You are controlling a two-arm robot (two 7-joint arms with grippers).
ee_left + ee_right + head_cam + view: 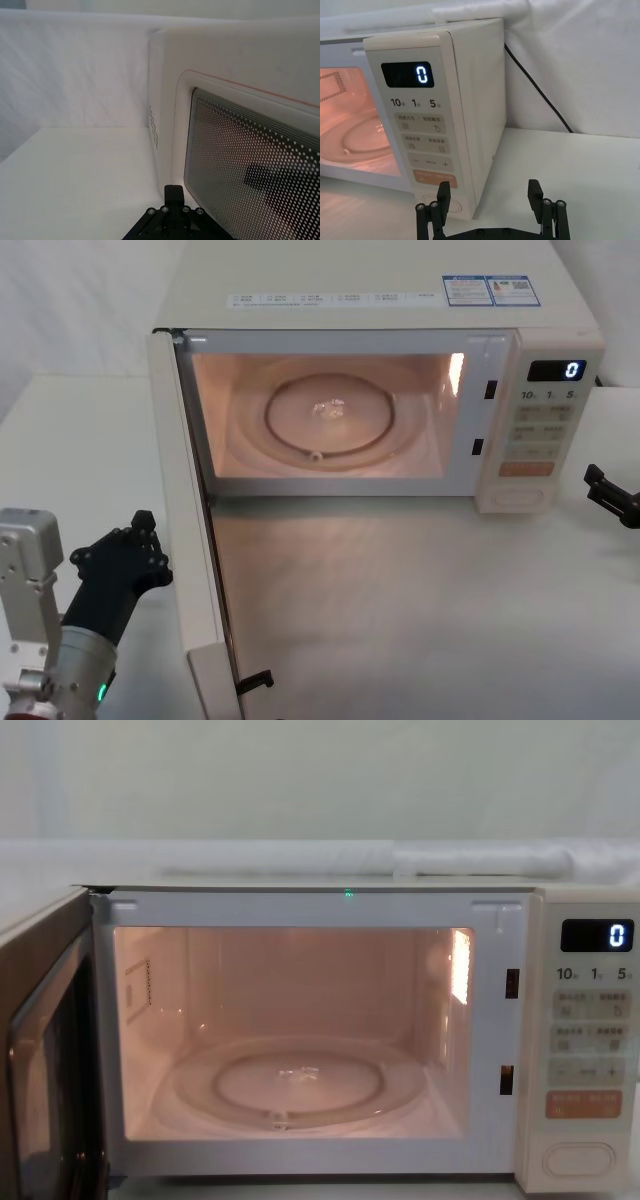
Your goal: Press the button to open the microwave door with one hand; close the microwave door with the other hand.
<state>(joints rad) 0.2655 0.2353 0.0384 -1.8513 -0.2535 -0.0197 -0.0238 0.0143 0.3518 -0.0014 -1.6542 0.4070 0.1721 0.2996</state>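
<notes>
Microwave door [195, 540] stands open; left claw [140, 540] closed beside it, right claw [490, 197] spread empty.

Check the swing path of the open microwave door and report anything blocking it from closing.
Nothing visible blocks it. The microwave door stands wide open; the table in its arc is bare, and the cavity holds just its glass turntable. The left gripper sits outside the door, the right gripper beyond the button.

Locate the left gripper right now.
In the head view the left gripper sits low on the robot's left, just outside the swung-open microwave door; its wrist view faces the door's window close up.
</notes>
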